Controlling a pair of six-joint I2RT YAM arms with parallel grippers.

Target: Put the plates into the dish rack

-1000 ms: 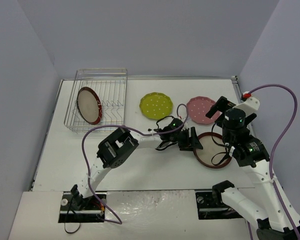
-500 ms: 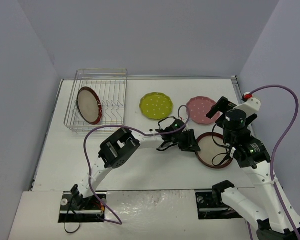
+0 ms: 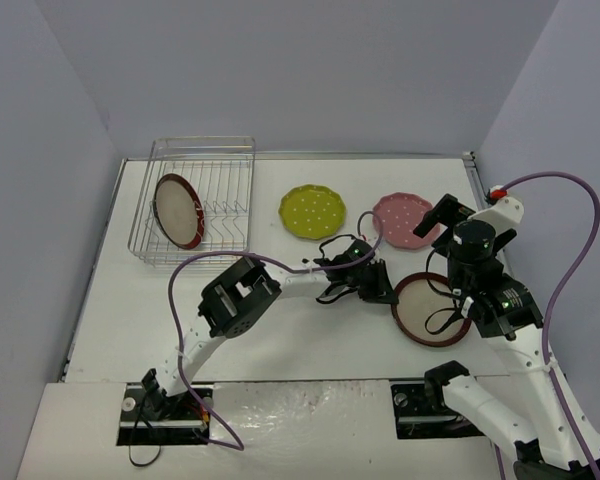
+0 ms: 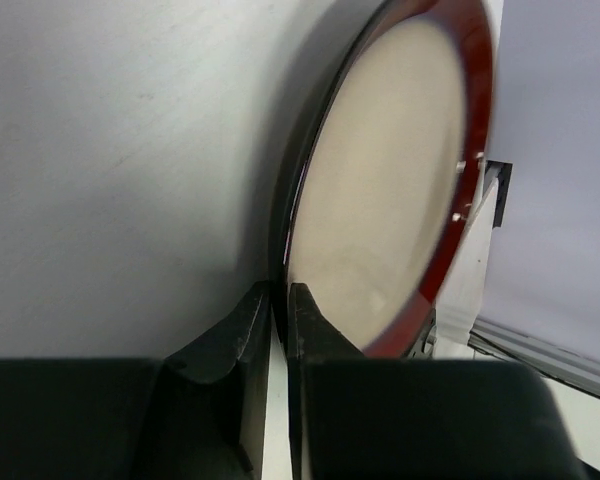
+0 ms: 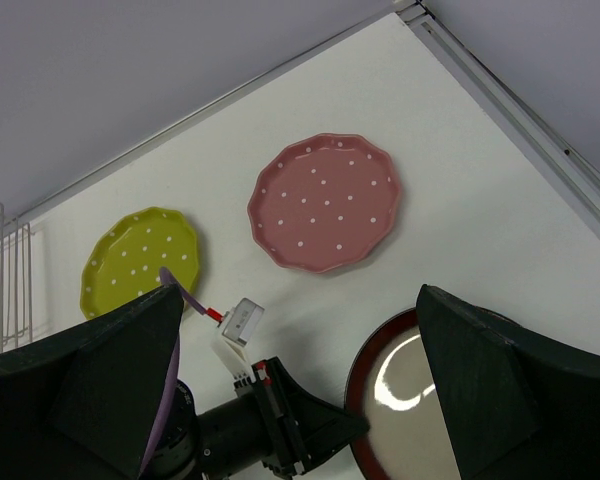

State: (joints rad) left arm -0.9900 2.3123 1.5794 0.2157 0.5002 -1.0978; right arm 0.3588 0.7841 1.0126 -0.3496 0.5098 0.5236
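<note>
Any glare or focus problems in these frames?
Right wrist view: white glare on the round red-rimmed beige plate, the right hand a dark, soft silhouette. Left wrist view: the left hand nearly black, small glints on the plate's rim. Top view: evenly lit and sharp.

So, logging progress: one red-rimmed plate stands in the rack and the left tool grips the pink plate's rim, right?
Not quite. The left tool grips the second red-rimmed plate, as the left wrist view shows; the pink plate lies untouched. The rest holds.
</note>
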